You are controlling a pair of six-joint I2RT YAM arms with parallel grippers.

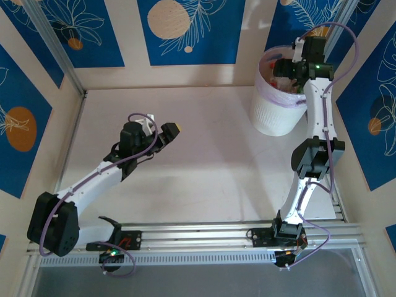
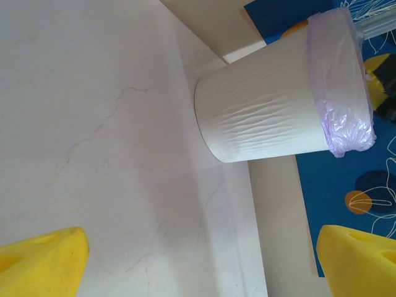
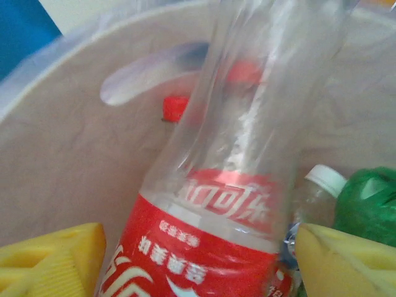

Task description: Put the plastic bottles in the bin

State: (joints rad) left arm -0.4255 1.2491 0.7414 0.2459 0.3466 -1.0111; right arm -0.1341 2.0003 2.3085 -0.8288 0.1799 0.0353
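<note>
Right gripper (image 3: 198, 263): yellow fingers (image 3: 52, 260) spread, thin gap either side of clear bottle (image 3: 216, 198); looks loose, not pinched. Bottle's long axis runs away from gripper, neck down into bin (image 3: 62, 161). Smooth clear plastic, glossy red label. Deeper in bin: green bottle (image 3: 371, 198), red cap (image 3: 176, 106). Left gripper (image 2: 201, 263) open, empty, over pale table (image 2: 93, 124), well apart from white, lilac-lined bin.

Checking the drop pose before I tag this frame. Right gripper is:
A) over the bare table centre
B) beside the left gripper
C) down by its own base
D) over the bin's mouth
D: from above, the right gripper sits over the mouth of the bin, and its wrist camera looks down into it with a red-labelled bottle between its fingers.
</note>
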